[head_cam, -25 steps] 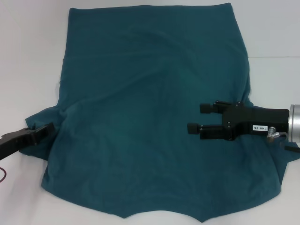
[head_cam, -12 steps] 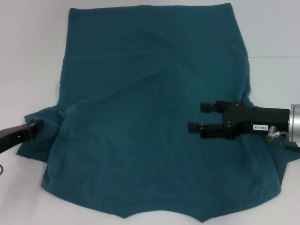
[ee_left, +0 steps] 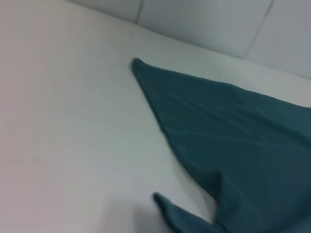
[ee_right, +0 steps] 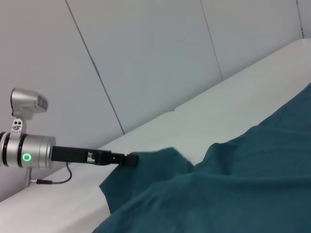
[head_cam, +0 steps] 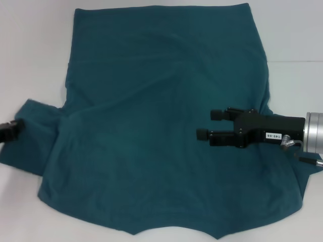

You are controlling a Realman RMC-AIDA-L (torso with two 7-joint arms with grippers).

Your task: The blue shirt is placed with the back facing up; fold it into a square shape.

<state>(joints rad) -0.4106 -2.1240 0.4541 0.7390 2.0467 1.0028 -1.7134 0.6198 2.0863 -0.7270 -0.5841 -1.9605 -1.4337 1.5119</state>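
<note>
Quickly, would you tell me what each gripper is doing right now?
Left gripper: shut on the blue shirt sleeve.
Right gripper: open above the shirt, holding nothing.

The blue shirt (head_cam: 156, 126) is soft matt cloth (lightly creased) on a smooth white table (head_cam: 30, 60)

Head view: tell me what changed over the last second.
The left gripper, pinching the blue shirt by its left sleeve, drew back to the robot's left, spreading the sleeve out flat. The right gripper edged slightly left above the shirt, staying open. The shirt's body stayed put.
</note>
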